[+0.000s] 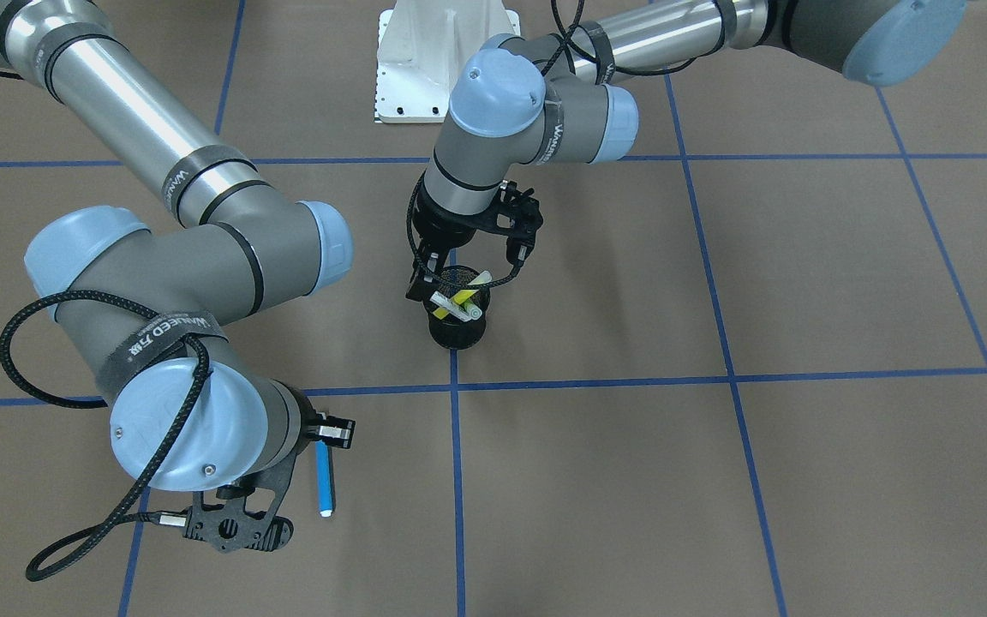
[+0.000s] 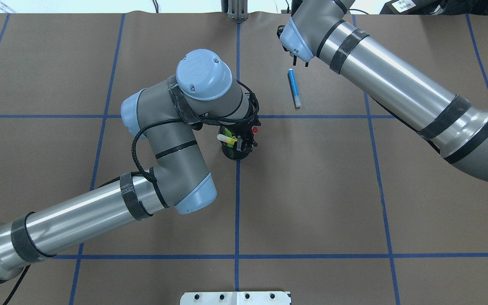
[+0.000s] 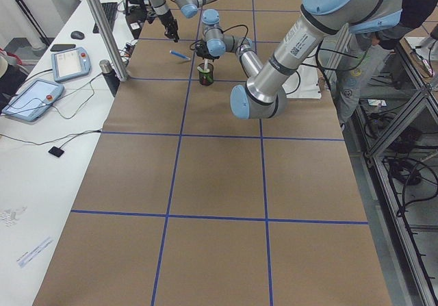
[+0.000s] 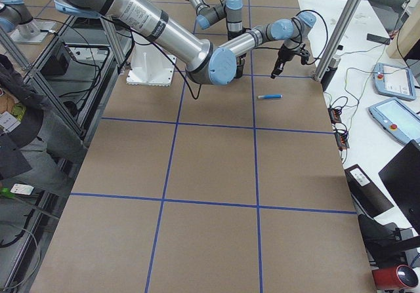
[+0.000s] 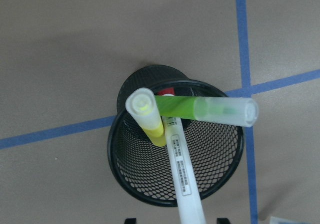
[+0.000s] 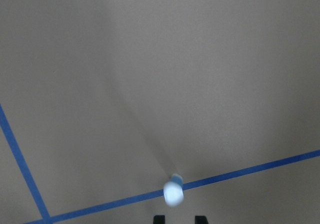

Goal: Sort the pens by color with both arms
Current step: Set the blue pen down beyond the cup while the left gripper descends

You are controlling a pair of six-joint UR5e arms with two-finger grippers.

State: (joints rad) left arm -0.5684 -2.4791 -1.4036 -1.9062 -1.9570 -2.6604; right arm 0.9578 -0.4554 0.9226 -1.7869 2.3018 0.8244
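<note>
The left claw point(image 5: 176, 219) is hanging straight over the black mesh cup point(image 5: 131, 184) with its two tips standing apart. The white pen point(image 5: 183, 176) is rising between them with a gap on each side, so nothing is being gripped. That pen is carrying a narrow printed label point(image 5: 181, 166), its lettering too small to read, and its red end is showing down inside the cup. The yellow pen point(image 5: 148, 118) is leaning against the rim beside it. The green pen point(image 5: 200, 107) is lying tilted across the top, its clear cap sticking out past the rim. The cup is standing on a blue tape line point(image 2: 237, 212) on the brown desk point(image 2: 311, 190).

The right claw point(image 6: 179, 219) is hovering well apart from the cup, tips parted and holding nothing. The blue pen point(image 2: 294, 89) is lying flat on the desk near it, pale cap pointing away from the claw. The right wrist view is catching only a blurred pale end. A black strap point(image 1: 170, 332) on the right arm is bearing white lettering that seems to read "WANHEED".
</note>
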